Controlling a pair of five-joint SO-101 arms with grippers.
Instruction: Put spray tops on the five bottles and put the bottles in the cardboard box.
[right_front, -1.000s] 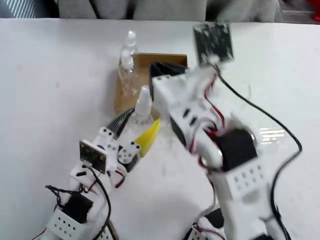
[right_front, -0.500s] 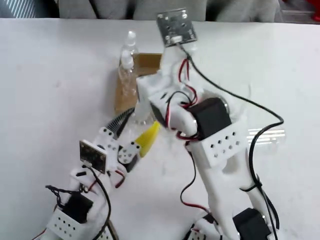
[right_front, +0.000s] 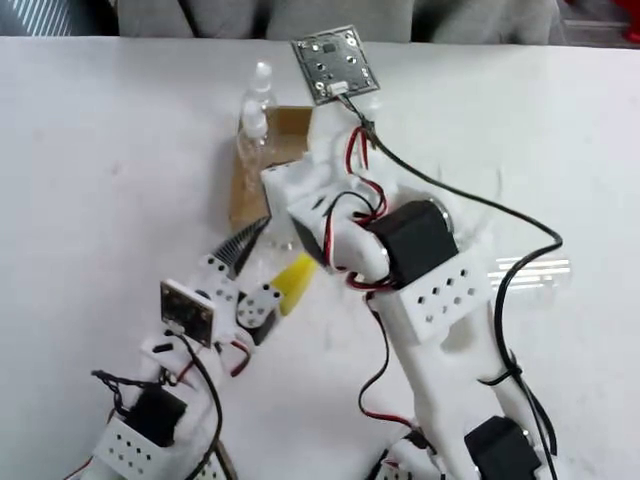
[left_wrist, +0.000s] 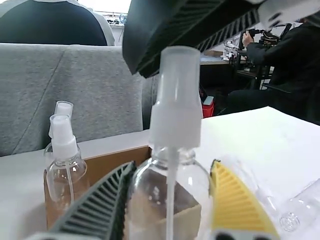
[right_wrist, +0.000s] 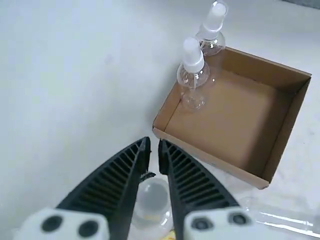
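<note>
I pinch the bottle (left_wrist: 167, 197) in the left gripper (left_wrist: 172, 172) so my right gripper (right_wrist: 153, 146) (fingers (right_wrist: 125, 182) slightly open) can seat its spray top (left_wrist: 176, 100).

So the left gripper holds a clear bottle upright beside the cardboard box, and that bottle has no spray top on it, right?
Not quite. The bottle in the left gripper does have a white spray top on it, as the left wrist view shows. The rest holds: the bottle stands upright between the fingers, beside the cardboard box.
</note>
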